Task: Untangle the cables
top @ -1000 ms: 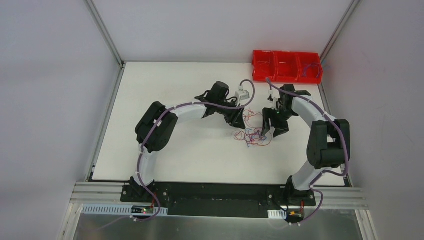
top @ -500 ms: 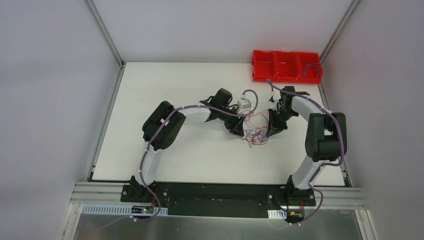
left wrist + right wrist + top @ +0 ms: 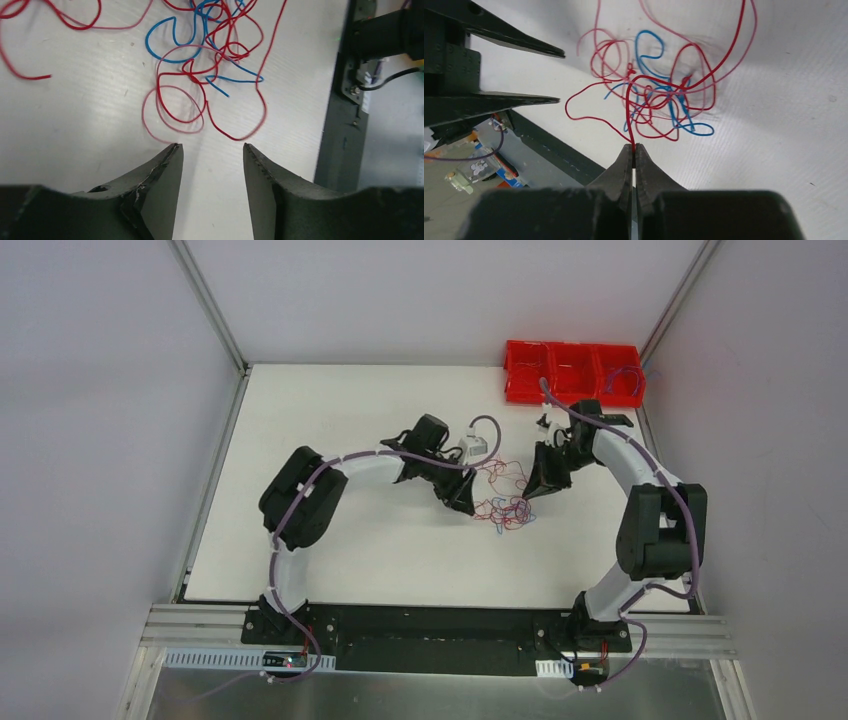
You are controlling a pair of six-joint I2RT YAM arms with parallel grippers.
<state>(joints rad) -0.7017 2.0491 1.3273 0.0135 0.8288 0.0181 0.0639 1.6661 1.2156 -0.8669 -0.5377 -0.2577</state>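
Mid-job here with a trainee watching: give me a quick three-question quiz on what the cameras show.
1. True or false: the right gripper is shut on a red cable.
2. Which colours show in the tangle? A red and blue; B green and yellow; C black only.
3. Fill in: the left gripper has its jaws ___, gripping nothing.
Key: 1 true; 2 A; 3 open.
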